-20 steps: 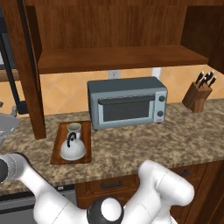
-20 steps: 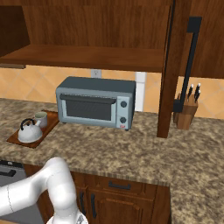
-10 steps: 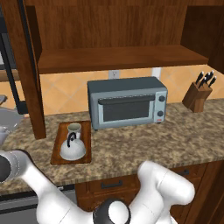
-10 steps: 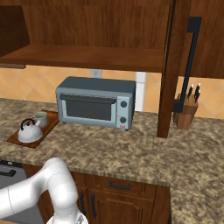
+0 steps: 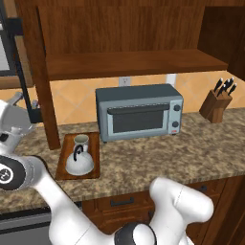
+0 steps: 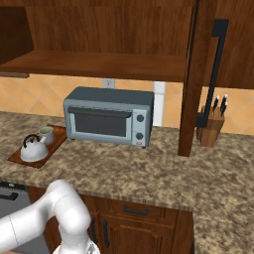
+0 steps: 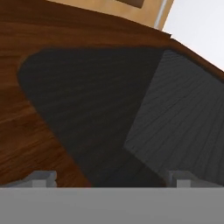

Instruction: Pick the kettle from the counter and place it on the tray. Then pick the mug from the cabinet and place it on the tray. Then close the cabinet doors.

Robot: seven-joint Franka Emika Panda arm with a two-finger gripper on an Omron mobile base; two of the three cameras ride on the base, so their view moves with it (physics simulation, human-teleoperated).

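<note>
Kettle (image 5: 79, 161) and mug (image 5: 81, 141) both on tray (image 5: 63, 161), tray on tabletop (image 5: 201, 148) left of toaster oven (image 5: 139, 112). Cabinet (image 5: 129, 62) shelf bare; both cabinet doors stand open, left door (image 5: 43, 91), right door (image 6: 196, 84) edge-on. My claw (image 7: 111, 177) released, fingertips wide, nothing between them, close against mesh panel of door. Judgement: only door closing left. Risks: fingertips slide off flat mesh, door barely swings; push too near hinge stalls; right door forgotten; elbow low near tray could nudge kettle.
</note>
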